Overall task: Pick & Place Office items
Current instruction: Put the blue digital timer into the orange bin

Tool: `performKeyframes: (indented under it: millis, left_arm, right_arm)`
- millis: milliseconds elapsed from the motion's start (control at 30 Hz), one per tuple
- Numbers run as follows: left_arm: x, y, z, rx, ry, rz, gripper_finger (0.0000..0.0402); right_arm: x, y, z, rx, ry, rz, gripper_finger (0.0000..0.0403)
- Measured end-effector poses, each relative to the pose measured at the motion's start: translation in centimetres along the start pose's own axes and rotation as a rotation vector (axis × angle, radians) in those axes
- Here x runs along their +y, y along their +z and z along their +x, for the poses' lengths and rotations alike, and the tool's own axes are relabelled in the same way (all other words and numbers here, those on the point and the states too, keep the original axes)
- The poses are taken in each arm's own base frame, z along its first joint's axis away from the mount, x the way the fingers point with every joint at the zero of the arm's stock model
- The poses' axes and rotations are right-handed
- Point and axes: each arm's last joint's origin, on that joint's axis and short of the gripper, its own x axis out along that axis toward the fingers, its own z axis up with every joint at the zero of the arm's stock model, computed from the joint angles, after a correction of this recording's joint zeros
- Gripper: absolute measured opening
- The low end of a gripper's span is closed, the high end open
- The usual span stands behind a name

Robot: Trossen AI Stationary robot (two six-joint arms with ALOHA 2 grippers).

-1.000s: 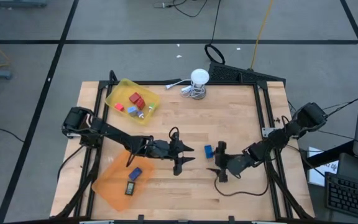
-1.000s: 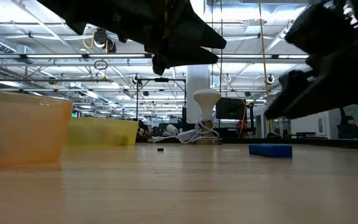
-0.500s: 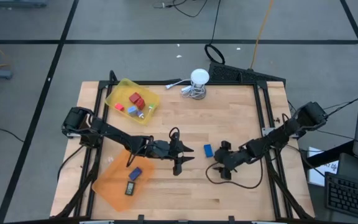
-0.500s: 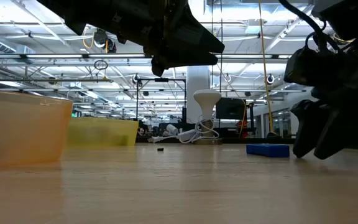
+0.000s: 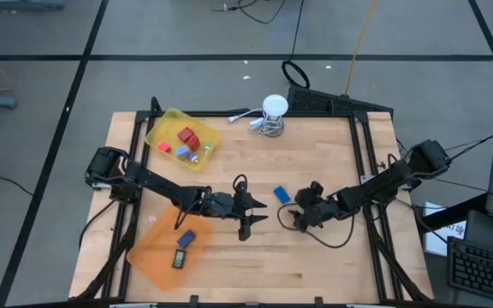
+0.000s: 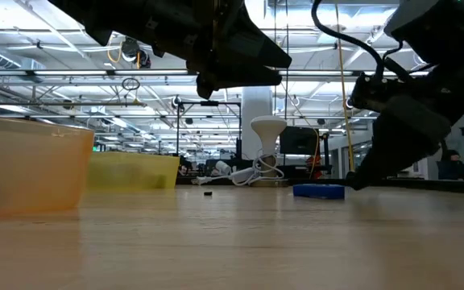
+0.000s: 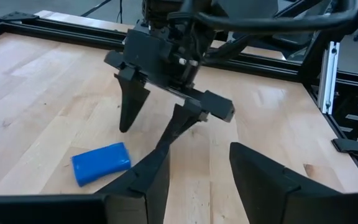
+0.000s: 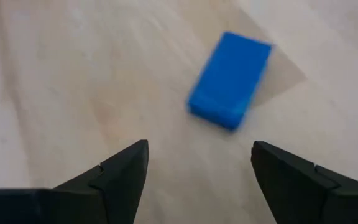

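A blue block [image 5: 282, 195] lies flat on the bare wood near the table's middle; the right wrist view shows the blue block [image 8: 230, 79] just ahead of the fingers. My right gripper [image 5: 297, 220] hovers open just on its near side, fingers pointing down, not touching it [image 8: 199, 147]. My left gripper [image 5: 254, 217] waits open to the block's left [image 7: 199, 152], above the table. Red and blue pieces sit in the yellow tray [image 5: 163, 128]. A blue and a dark piece lie in the orange tray [image 5: 148, 252]. A tiny dark piece [image 6: 208, 193] rests farther back on the table.
A white round object with a coiled cable [image 5: 273, 109] stands near the far edge. The yellow tray sits at the far left and the orange tray at the near left. Black frame rails [image 5: 362, 145] run along the table's sides. Bare wood lies near the right gripper.
My right gripper moved toward the far edge and a little left, turning as it went, and stays open. The blue block slid slightly toward the far-left and turned about on the table. My left arm kept still.
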Motion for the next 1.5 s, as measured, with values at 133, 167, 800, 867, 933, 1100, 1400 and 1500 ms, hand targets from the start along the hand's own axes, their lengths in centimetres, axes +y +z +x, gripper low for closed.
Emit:
performKeyframes:
  millis: [133, 167, 800, 867, 933, 1100, 1400, 1500]
  left_arm:
    - [0.0, 0.0, 0.0, 0.000, 0.000, 0.000, 0.0176]
    - [0.0, 0.0, 0.0, 0.000, 0.000, 0.001, 0.0177]
    - [0.1, 0.0, 0.0, -0.001, 0.003, 0.001, 0.0138]
    - [0.1, 0.0, 0.0, -0.001, 0.003, 0.001, 0.0136]
    - [0.1, 0.0, 0.0, -0.001, 0.003, 0.001, 0.0136]
    - [0.1, 0.0, 0.0, 0.000, 0.003, -0.002, 0.0136]
    - [0.1, 0.0, 0.0, 0.000, 0.003, -0.022, 0.0136]
    - [0.1, 0.0, 0.0, 0.001, 0.003, -0.022, 0.0136]
  right_arm:
    - [0.5, 0.6, 0.0, -0.024, 0.082, 0.047, 0.0274]
    - [0.6, 0.7, 0.0, -0.040, 0.088, 0.038, 0.0274]
    - [0.2, -0.4, 3.7, -0.110, -0.087, -0.113, 0.0264]
    - [0.2, -0.2, 3.5, -0.106, -0.076, -0.126, 0.0251]
    - [0.3, -0.1, 3.3, -0.110, -0.068, -0.141, 0.0234]
    - [0.2, 0.0, 3.1, -0.118, -0.082, -0.154, 0.0180]
    - [0.2, 0.1, 3.1, -0.120, -0.075, -0.194, 0.0088]
    - [0.3, 0.1, 3.1, -0.121, -0.070, -0.194, 0.0067]
